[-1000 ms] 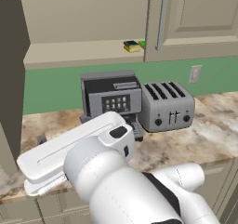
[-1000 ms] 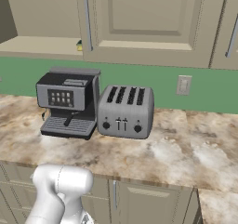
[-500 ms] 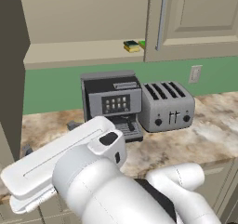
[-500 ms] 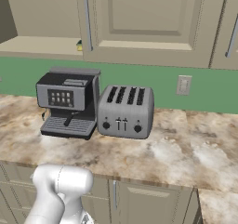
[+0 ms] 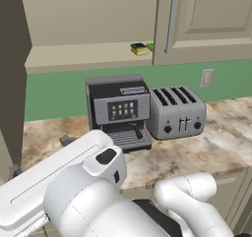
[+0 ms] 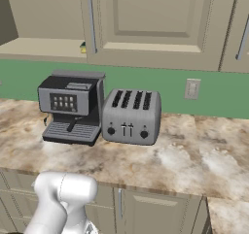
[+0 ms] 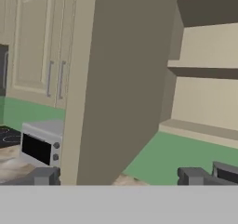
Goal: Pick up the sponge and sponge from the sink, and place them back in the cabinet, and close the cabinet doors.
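Counting both sponges (image 5: pixel 140 48) already on the cabinet (image 5: pixel 88 54) shelf, we note our gripper (image 7: pixel 118 176) spread wide and empty facing the swung-out cabinet door (image 7: pixel 116 79), leaving door closing as the remaining item.

Sponges (image 5: pixel 141 48) half behind cabinet door (image 5: pixel 197 24)
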You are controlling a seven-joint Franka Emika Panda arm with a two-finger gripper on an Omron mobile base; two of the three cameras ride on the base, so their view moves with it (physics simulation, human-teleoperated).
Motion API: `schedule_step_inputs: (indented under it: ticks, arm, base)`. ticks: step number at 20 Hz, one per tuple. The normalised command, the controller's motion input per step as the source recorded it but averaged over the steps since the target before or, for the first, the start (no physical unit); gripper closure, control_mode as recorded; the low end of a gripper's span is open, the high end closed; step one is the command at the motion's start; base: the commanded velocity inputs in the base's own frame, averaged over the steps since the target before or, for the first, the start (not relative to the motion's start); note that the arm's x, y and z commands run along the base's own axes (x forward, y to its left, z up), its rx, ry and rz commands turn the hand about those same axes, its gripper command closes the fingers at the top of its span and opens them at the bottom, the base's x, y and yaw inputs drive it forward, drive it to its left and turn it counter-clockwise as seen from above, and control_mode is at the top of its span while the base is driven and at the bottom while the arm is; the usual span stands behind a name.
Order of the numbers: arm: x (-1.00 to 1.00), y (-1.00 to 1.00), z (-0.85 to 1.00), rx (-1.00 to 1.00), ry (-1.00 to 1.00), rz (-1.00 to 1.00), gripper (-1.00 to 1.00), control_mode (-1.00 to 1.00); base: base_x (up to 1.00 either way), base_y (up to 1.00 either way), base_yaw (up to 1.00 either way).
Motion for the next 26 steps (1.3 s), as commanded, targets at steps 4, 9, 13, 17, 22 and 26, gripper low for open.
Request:
schedule_step_inputs:
  ticks: [4,9,13,17,22,26]
  arm:
    - [-0.16,0.15,0.00,0.00,0.00,0.02,-1.00,-1.00]
    - [-0.11,0.16,0.00,0.00,0.00,0.01,-1.00,-1.00]
    - [-0.02,0.16,0.00,0.00,0.00,0.00,-1.00,-1.00]
    - [-0.01,0.15,0.00,0.00,0.00,0.00,-1.00,-1.00]
    - [0.00,0.13,0.00,0.00,0.00,0.00,-1.00,-1.00]
    - [-0.06,0.03,0.00,0.00,0.00,0.00,-1.00,-1.00]
  base:
    - [0.00,0.00,0.00]
    - [0.00,0.00,0.00]
    - [0.00,0.00,0.00]
    - [0.00,0.00,0.00]
    - [0.00,0.00,0.00]
    - [0.00,0.00,0.00]
